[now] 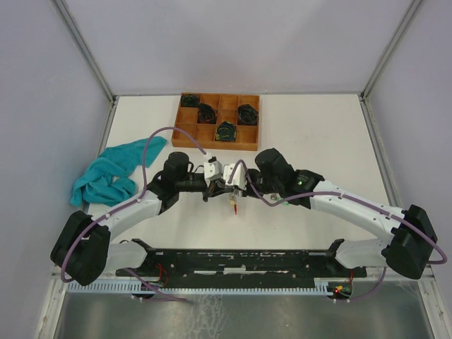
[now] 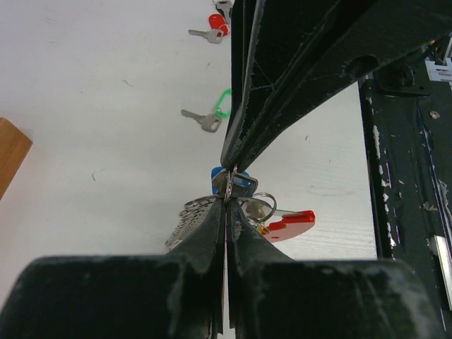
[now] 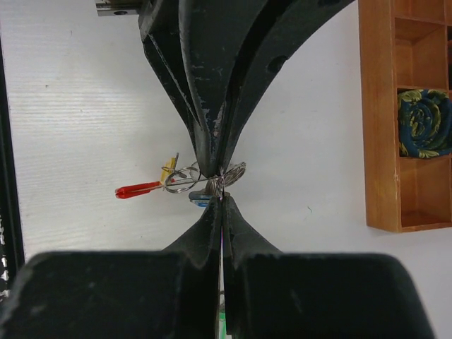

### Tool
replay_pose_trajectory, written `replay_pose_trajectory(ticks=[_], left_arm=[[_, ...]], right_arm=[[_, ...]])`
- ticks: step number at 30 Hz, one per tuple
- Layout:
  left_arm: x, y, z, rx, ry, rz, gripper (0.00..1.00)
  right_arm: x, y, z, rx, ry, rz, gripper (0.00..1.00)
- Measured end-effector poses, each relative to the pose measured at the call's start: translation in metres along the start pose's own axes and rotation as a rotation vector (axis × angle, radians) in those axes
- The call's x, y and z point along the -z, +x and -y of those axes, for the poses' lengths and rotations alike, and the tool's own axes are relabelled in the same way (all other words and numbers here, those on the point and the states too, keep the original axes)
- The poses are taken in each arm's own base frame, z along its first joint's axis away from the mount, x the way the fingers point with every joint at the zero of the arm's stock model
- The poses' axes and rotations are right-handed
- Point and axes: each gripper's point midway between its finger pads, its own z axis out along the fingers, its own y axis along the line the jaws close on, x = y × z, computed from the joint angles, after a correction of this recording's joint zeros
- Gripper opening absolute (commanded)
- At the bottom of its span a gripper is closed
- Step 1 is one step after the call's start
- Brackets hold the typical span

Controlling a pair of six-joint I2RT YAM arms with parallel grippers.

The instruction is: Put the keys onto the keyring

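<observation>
My two grippers meet tip to tip above the middle of the table. My left gripper [image 1: 222, 185] [image 2: 227, 203] is shut on the silver keyring [image 2: 201, 208], which carries a red tag [image 2: 291, 224] and a yellow tag [image 3: 167, 169]. My right gripper [image 1: 234, 186] [image 3: 221, 199] is shut on the blue-tagged key [image 2: 244, 182] [image 3: 200, 200], pressed against the ring [image 3: 236, 172]. The red tag hangs below the tips [image 1: 232, 205]. A green-tagged key [image 2: 210, 120] and a red-tagged key [image 2: 212, 32] lie on the table beyond.
A wooden compartment tray [image 1: 185, 131] [image 3: 374, 120] with black coiled bundles [image 1: 225, 131] stands at the back. A teal cloth [image 1: 109, 173] lies at the left. A black rail [image 1: 240, 260] runs along the near edge.
</observation>
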Motion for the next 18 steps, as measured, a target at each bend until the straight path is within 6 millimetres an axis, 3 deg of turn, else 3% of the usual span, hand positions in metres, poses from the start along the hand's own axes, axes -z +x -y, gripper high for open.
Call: replay_pose_trajectory(ticks=[18], left_arm=[[0.002, -0.007, -0.015, 0.126, -0.099, 0.025, 0.03]], right_arm=[[0.0, -0.001, 0.011, 0.066, 0.068, -0.014, 0.01]])
